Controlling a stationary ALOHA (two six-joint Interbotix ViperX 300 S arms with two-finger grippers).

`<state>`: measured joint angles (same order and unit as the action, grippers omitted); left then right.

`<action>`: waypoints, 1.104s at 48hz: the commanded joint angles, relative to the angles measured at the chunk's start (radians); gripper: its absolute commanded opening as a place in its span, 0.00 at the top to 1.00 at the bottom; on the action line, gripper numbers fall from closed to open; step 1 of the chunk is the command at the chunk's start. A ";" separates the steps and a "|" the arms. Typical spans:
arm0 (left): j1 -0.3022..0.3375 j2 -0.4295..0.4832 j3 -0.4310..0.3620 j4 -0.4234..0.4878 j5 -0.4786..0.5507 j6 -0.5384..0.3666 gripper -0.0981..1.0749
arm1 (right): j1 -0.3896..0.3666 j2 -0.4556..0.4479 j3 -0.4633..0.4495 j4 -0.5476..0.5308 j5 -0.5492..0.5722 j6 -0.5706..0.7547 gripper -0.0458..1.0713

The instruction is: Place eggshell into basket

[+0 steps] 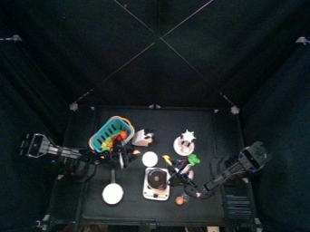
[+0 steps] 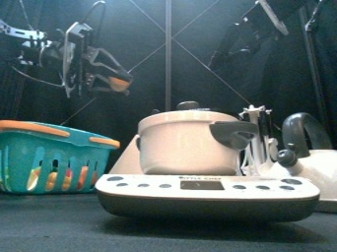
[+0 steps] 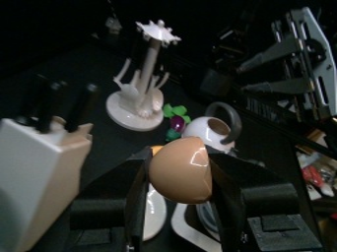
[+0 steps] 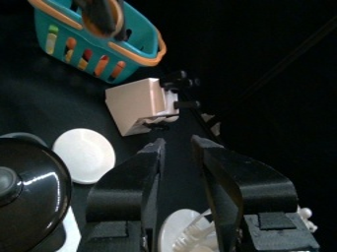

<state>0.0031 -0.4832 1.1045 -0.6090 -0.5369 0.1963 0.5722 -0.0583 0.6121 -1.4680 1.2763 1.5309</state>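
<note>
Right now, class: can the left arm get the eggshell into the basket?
Probably yes. The left gripper holds the eggshell raised in the air, and the basket sits on its side of the table with its top open.

Teal basket (image 1: 114, 132) sitting at table's (image 1: 206, 126) rear left; white stand (image 1: 186, 141) standing rear centre; cooker (image 1: 158, 183) resting at front; arms reaching in from both sides.

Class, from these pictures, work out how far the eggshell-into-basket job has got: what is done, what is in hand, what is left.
Done: the eggshell is picked up, clamped between the jaws of the left hand. In hand: that hand hangs in the air above the table, up and to one side of the basket. Left: carrying the eggshell over the basket and letting go. The right hand is open, holding nothing.
</note>
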 commanded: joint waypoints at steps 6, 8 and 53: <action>0.106 -0.140 0.035 0.035 0.112 0.058 0.31 | 0.002 -0.071 0.018 -0.008 0.006 0.064 0.33; 0.132 -0.164 0.041 0.041 0.133 0.075 0.31 | 0.000 -0.081 0.028 -0.006 0.006 0.084 0.33; 0.584 -0.239 0.141 0.160 0.480 0.140 0.25 | 0.040 -0.138 0.158 0.008 -0.038 0.388 0.34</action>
<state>0.5768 -0.7240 1.2579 -0.4525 -0.0552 0.3375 0.6151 -0.1841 0.7777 -1.4603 1.2379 1.9175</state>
